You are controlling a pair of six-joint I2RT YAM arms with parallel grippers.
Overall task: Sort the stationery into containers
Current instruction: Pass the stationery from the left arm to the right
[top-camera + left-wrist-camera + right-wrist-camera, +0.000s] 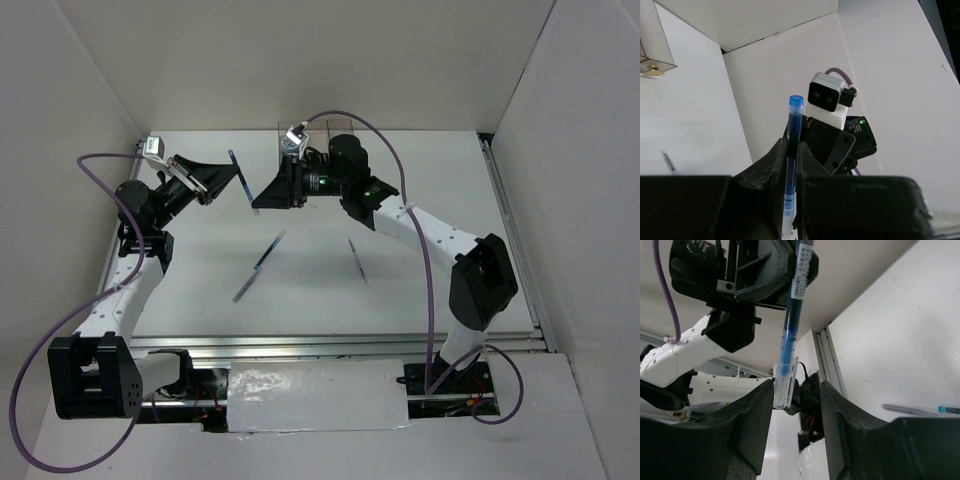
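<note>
White-walled bench (pixel 430 180). Left pincer (pixel 791 150) clamped on upright blue pen (pixel 795 115). Right wrist view alone: right pincer (pixel 797 386) spread apart, flanking pen's clear end.

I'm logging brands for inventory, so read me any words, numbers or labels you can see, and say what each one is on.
"deli": printed lengthwise on the barrel of the blue pen, seen in the right wrist view.
The finer print beside that word is too small to read.
Nothing else in these views carries readable text.
</note>
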